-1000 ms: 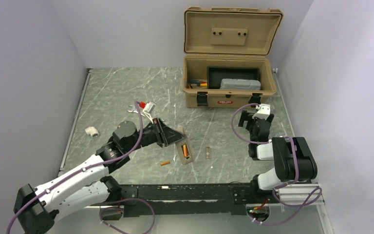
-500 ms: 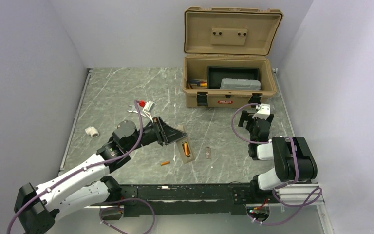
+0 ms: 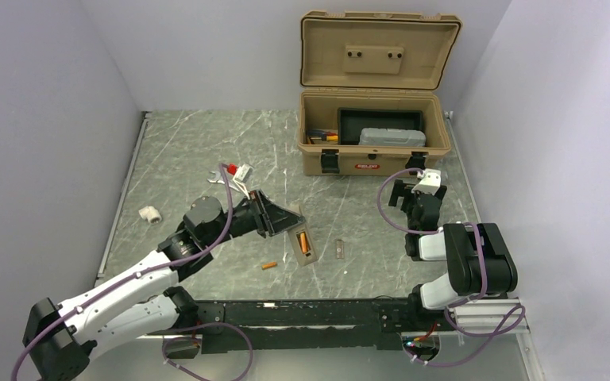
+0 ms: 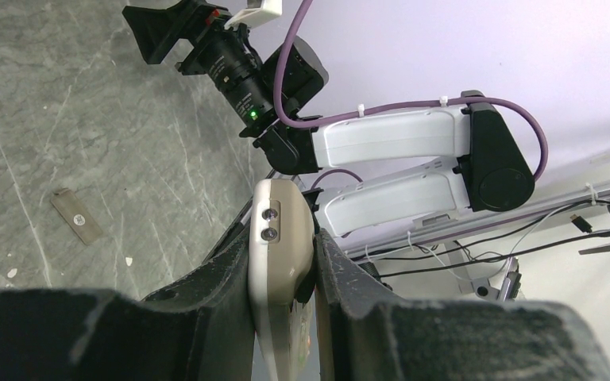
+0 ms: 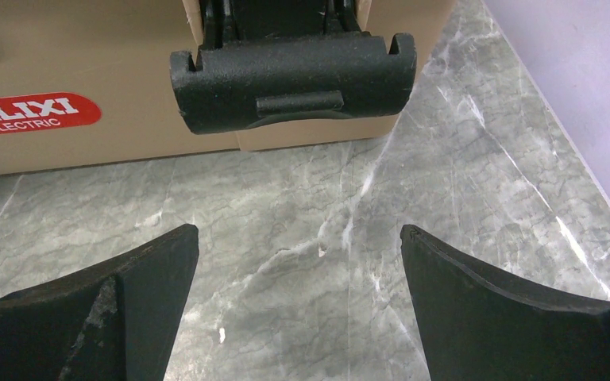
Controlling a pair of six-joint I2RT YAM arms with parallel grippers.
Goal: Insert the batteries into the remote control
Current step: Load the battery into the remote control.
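My left gripper (image 3: 291, 225) is shut on one end of the remote control (image 3: 296, 252), holding it tilted with its grey-tan back up. One orange battery (image 3: 303, 242) lies in the open bay. A second battery (image 3: 268, 265) lies loose on the table just left of the remote. In the left wrist view the remote (image 4: 279, 254) is pinched edge-on between both fingers of the left gripper (image 4: 283, 274). My right gripper (image 3: 413, 193) is open over bare table in front of the toolbox, and the right gripper (image 5: 298, 258) has nothing between its fingers.
An open tan toolbox (image 3: 373, 155) stands at the back right, its latch (image 5: 294, 79) just ahead of the right fingers. A small grey battery cover (image 3: 338, 249) lies right of the remote. A white fitting (image 3: 150, 213), a wrench (image 3: 216, 181) and a red-and-white piece (image 3: 241, 171) lie to the left.
The left gripper has shifted the remote slightly right and up over the first half second, then stayed still. The right arm has not moved.
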